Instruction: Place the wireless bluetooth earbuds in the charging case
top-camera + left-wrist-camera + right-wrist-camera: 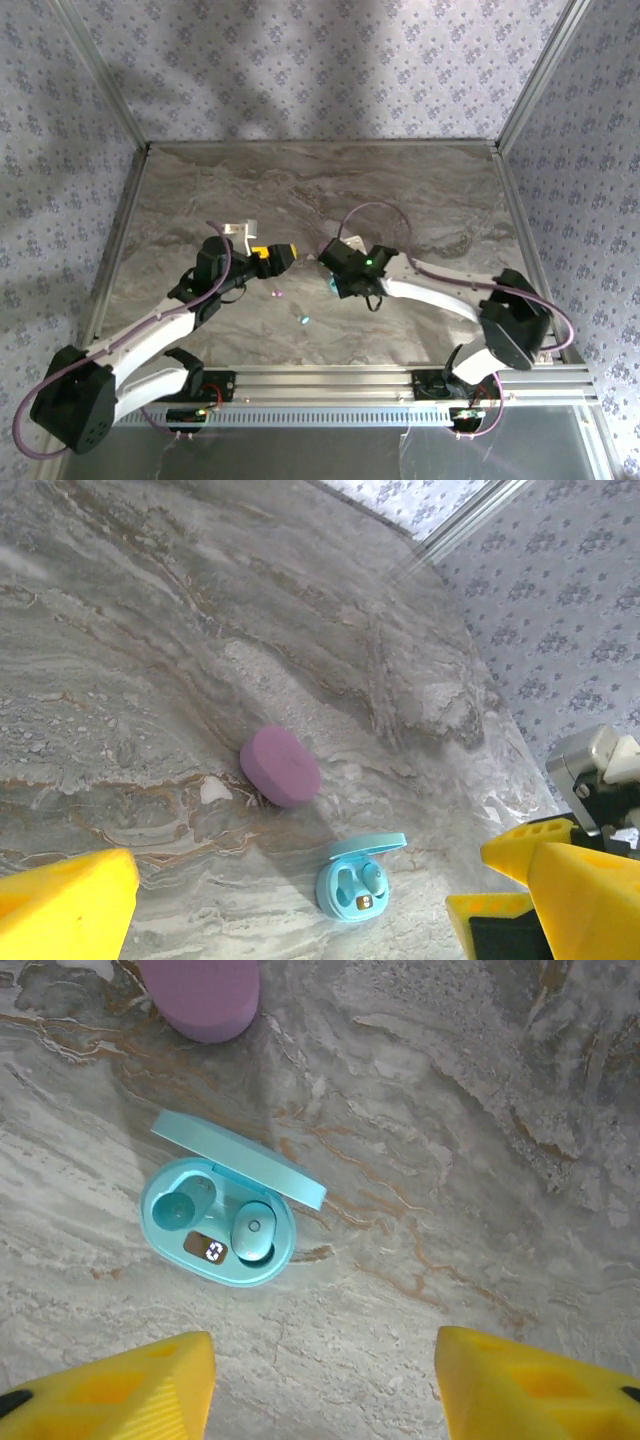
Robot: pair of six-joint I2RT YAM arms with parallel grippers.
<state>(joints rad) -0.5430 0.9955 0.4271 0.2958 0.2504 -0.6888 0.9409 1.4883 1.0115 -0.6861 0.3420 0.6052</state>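
Since the right gripper (pixel 325 1385) hangs open with the teal case (pixel 160 1225) just below, earbud (pixel 253 1230) seated, it should lift straight up.

Earbud (pixel 254 1230) seated in open case (pixel 225 1268); closed case (pixel 200 995) near, apart; both on table (pixel 480 1160).

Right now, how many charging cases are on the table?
2. The pink case lies closed; the teal case sits open beside it, not touching. None seems hidden.
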